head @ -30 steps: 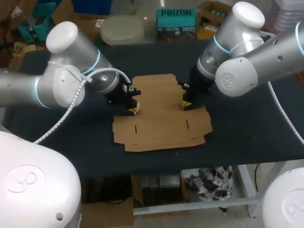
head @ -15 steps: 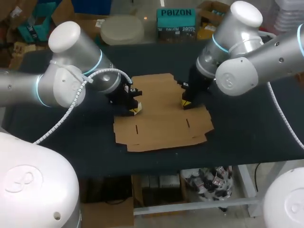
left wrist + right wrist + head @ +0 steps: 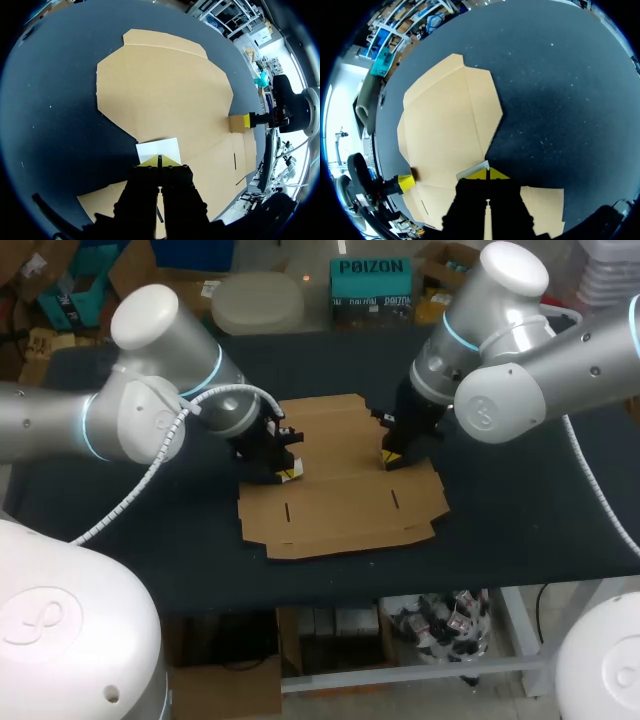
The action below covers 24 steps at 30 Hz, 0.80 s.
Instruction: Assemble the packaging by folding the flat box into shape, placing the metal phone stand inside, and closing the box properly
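Progress: early, 0 of 3 steps done | flat box (image 3: 340, 505) lies unfolded mid-table (image 3: 520, 520) | left end effector (image 3: 288, 473) tips together at its 9 o'clock flap; right end effector (image 3: 392, 460) tips together at 3 o'clock | phone stand unseen; folding, loading, closing remain

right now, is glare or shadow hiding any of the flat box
Head view: the flat cardboard box is evenly lit, with no hard shadows. Left wrist view: a white patch just ahead of the left gripper looks washed out. Right wrist view: a pale patch ahead of the right gripper.
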Each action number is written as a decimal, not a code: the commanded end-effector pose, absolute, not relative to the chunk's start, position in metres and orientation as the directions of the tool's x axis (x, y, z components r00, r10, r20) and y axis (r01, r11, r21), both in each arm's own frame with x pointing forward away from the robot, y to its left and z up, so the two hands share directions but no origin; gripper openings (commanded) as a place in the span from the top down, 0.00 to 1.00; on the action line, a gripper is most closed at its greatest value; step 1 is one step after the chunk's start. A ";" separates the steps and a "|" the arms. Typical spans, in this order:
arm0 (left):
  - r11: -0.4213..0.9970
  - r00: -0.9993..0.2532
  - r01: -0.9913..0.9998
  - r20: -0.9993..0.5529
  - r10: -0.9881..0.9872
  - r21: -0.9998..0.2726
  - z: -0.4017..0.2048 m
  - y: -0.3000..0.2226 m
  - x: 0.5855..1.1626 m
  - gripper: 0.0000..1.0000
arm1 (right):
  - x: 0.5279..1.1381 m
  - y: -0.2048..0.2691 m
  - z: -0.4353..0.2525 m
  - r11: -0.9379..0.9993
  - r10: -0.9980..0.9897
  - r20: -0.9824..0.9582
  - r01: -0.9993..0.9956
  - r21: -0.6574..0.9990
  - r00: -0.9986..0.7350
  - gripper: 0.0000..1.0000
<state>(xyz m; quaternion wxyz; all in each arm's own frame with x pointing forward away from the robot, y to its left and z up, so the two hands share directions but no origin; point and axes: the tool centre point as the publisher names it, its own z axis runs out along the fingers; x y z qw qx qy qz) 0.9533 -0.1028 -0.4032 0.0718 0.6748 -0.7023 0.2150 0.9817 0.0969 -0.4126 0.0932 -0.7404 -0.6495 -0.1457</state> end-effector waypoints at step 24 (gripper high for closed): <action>-0.013 -0.057 -0.983 0.376 -0.925 -0.182 -0.414 -0.110 0.960 1.00 | 0.976 0.110 -0.416 -0.095 0.928 0.365 0.995 0.037 0.075 1.00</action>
